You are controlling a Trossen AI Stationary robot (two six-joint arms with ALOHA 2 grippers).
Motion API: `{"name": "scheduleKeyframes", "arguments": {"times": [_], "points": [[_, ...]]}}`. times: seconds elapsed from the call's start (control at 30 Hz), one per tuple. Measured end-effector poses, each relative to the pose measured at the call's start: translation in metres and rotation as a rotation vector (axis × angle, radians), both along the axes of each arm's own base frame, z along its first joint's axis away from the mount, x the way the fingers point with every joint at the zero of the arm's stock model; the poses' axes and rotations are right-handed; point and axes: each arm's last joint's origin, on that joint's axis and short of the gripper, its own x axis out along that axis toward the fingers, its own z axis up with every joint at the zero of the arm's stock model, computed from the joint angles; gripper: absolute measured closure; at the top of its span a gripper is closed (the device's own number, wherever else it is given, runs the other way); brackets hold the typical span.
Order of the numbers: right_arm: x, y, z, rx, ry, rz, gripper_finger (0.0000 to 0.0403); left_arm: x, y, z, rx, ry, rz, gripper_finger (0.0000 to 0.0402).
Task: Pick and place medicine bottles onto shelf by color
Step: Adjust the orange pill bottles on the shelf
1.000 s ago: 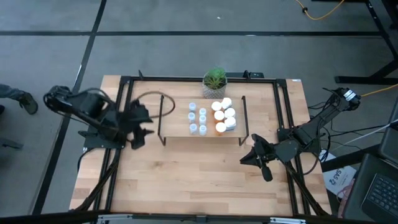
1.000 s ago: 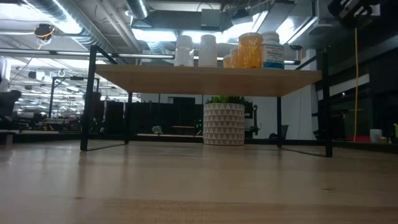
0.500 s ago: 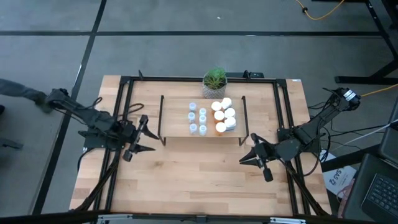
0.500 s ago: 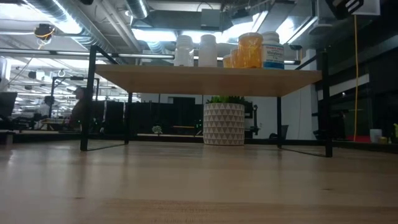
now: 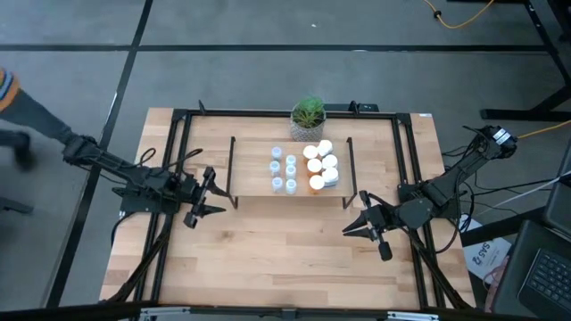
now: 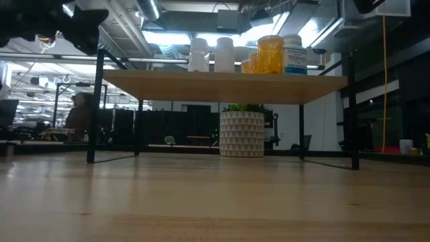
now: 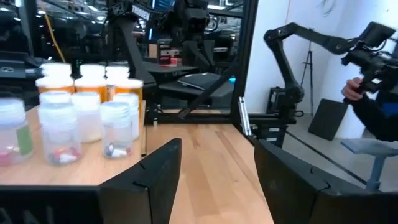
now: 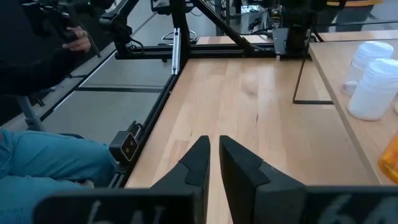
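Sitting all together on top of the shelf (image 5: 290,187): the medicine bottles (image 5: 304,168), pale clear ones on one side and white and orange ones on the other, just in front of the potted plant (image 5: 308,116). Hovering beside the shelf's left end with fingers spread wide and holding nothing: the left gripper (image 5: 212,195). Waiting off the shelf's right end over the table (image 5: 285,259), fingers nearly pinched together, probably holding nothing: the right gripper (image 5: 351,228).

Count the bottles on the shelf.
About 12, all on the shelf: six clear bottles in two columns on its left half, six white or orange ones clustered on its right half. Some may be hidden.
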Motion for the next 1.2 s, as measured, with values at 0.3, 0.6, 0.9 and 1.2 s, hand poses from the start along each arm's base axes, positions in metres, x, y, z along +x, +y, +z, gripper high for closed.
{"name": "scheduleKeyframes", "arguments": {"times": [0.3,0.6,0.9,1.2], "points": [[0.001,0.001,0.004,-0.156,-0.086,0.057,0.0363,0.0,0.007,-0.022,0.008,0.015,0.015,0.0205],[0.002,0.0,0.004,-0.312,-0.138,0.101,0.0363,0.0,0.012,-0.038,0.037,0.13,0.046,0.0205],[0.004,-0.005,0.009,-0.366,-0.173,-0.076,0.0363,-0.001,0.013,-0.043,0.05,0.182,0.056,0.0205],[0.007,-0.009,0.03,-0.377,-0.341,-0.273,0.0363,-0.001,0.011,-0.042,0.054,0.184,-0.016,0.0205]]}}
